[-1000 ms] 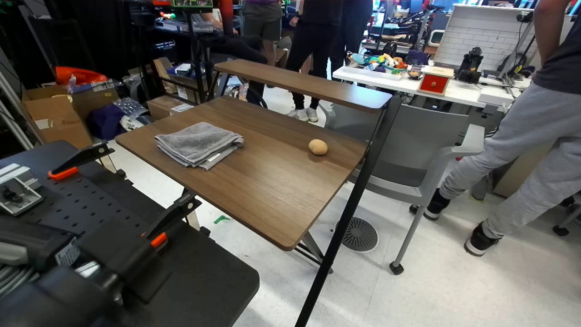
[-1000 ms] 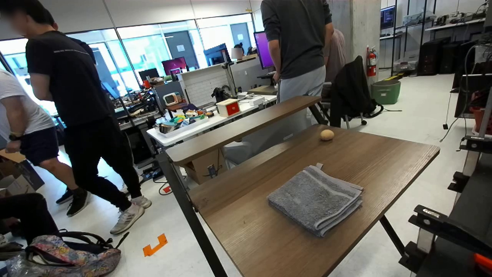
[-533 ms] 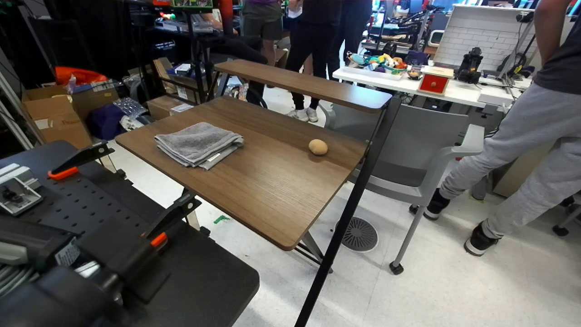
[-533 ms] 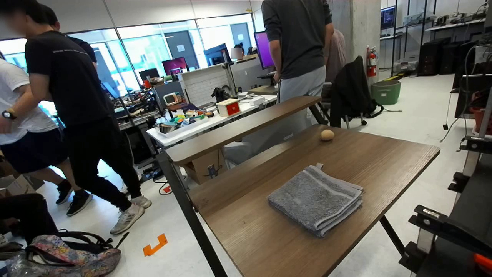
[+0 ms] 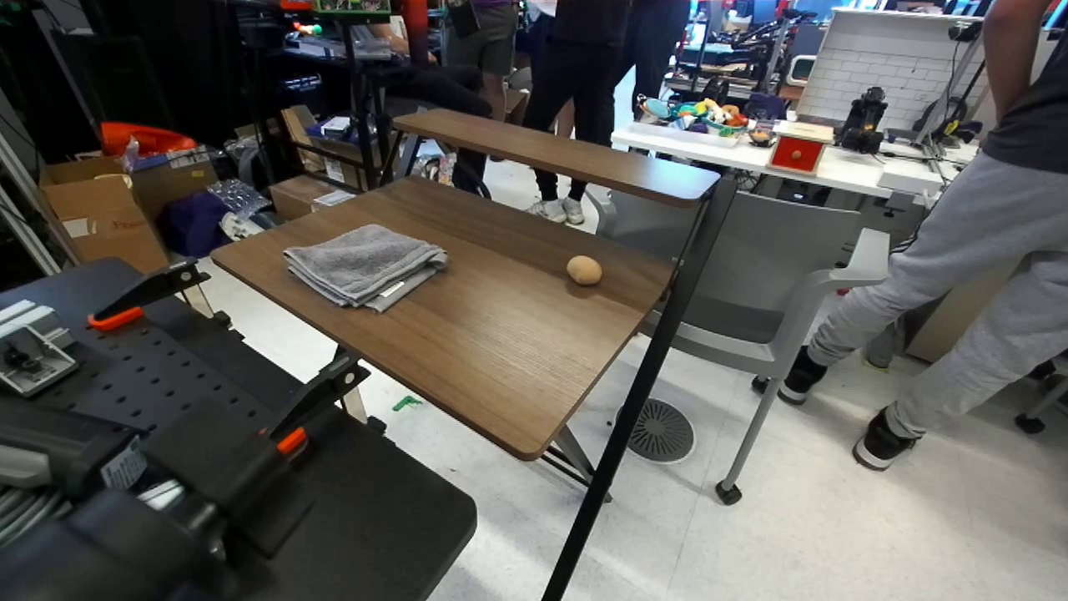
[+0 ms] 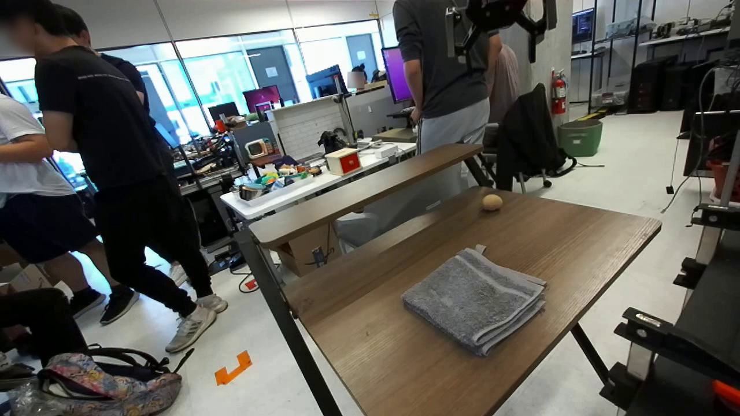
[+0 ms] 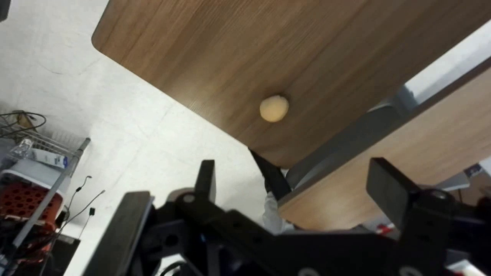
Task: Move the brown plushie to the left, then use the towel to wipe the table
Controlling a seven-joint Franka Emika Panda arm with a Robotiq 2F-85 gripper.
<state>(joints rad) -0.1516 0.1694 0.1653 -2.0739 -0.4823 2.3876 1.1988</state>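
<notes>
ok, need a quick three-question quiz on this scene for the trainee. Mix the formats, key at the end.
1. Fill in the blank: the grey towel lies ____, in layers, on the brown table.

2. True or false: the plushie sits on top of the towel.

3. Multiple choice: what is the gripper doing?
a) gripping the plushie
b) pressing down on the towel
c) standing open, holding nothing

Key:
1. folded
2. False; the plushie rests on the table, apart from the towel.
3. c
</notes>
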